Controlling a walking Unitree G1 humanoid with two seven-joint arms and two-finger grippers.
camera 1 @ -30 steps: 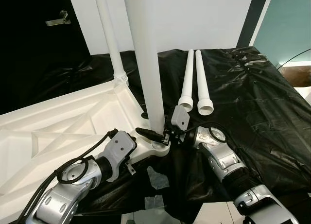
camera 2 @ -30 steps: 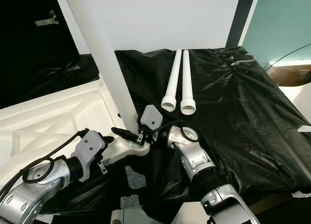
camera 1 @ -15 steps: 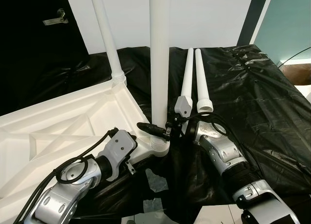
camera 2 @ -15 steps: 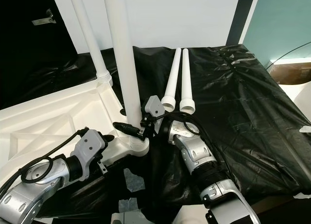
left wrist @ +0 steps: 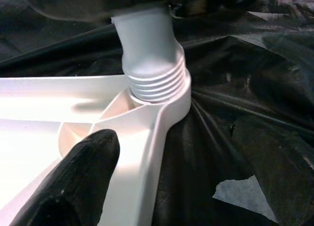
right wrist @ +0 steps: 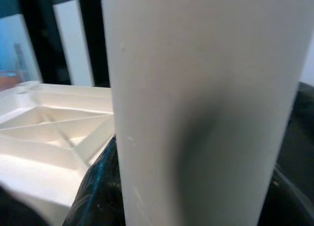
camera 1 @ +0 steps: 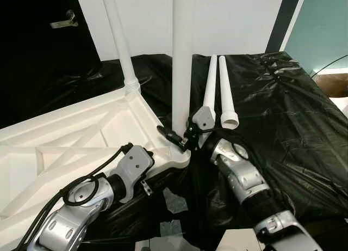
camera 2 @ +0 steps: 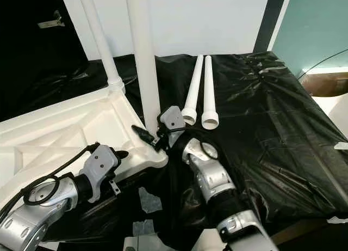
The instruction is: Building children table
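- Nearest, scraps of pale tape point(camera 1: 175, 199) lie on the black plastic sheet point(camera 1: 283, 115) that covers the counter, in front of the white tabletop.
- Just behind them the left gripper point(camera 1: 142, 169) sits at the near corner of the upturned white tabletop point(camera 1: 70, 147); in the left wrist view one black finger point(left wrist: 73, 182) rests on the white rim. Whether these fingers are spread or closed on the edge, I cannot tell.
- At that same corner a white leg point(camera 1: 182, 60) stands upright, its ribbed threaded end point(left wrist: 157, 81) seated in the corner socket of the tabletop.
- The right gripper point(camera 1: 179, 138) reaches in from the right to the foot of this leg, low down near the socket. One black finger point(camera 1: 169, 133) pokes out on the left side of the leg, and the fingers look set around it; the right wrist view shows the white tube close up across the frame. How tightly they press is not clear.
- Farther back, a second white leg point(camera 1: 120, 38) stands upright at the tabletop's far corner, also ribbed at its base.
- To the right of the standing legs, two loose white legs point(camera 1: 217, 87) lie side by side on the black sheet, their open wider ends towards the robot, the left one just behind the right wrist.
- Beyond the counter are a white wall point(camera 1: 239, 17) and a dark door point(camera 1: 38, 44) with a metal handle.
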